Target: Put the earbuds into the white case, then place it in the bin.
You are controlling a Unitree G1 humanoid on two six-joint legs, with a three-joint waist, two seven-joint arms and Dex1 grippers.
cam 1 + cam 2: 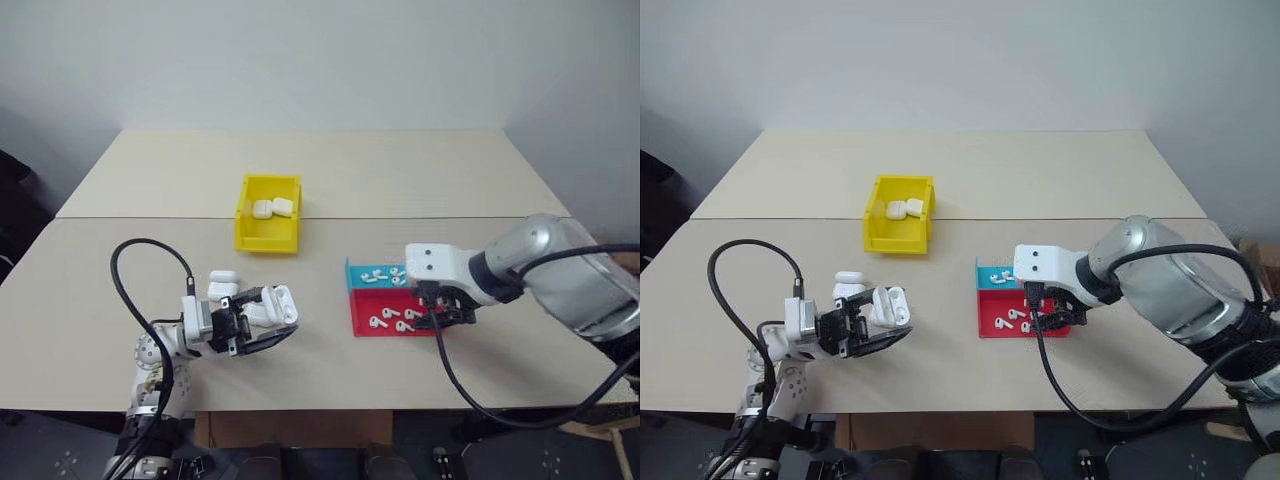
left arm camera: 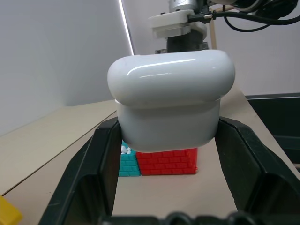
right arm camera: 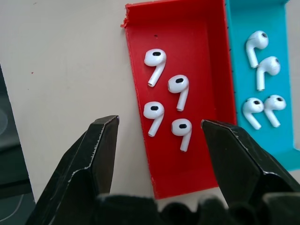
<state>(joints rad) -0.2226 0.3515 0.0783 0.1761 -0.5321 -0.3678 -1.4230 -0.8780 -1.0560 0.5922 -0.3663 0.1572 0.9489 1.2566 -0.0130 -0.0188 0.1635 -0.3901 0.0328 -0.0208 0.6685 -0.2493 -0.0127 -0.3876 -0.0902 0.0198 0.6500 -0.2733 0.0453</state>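
The white case (image 2: 171,98) is clamped between the two black fingers of the left gripper (image 1: 262,322), near the front edge of the tabletop (image 1: 330,180) on the left side. In the head views its lid appears raised; in the left wrist view the case is seen from close up, with the lid's seam visible, and the trays beyond it. Two more cases (image 1: 221,284) lie on the tabletop just behind the left gripper. Toward the middle of the tabletop stands the bin (image 1: 268,214), with two cases (image 1: 273,208) inside.

The right gripper (image 3: 159,136) is held above the red tray (image 3: 140,103), its fingers spread and grasping nothing. In the right wrist view four earbuds (image 3: 166,96) are counted in the red tray and four more (image 3: 262,84) in the blue tray (image 3: 276,145) touching it.
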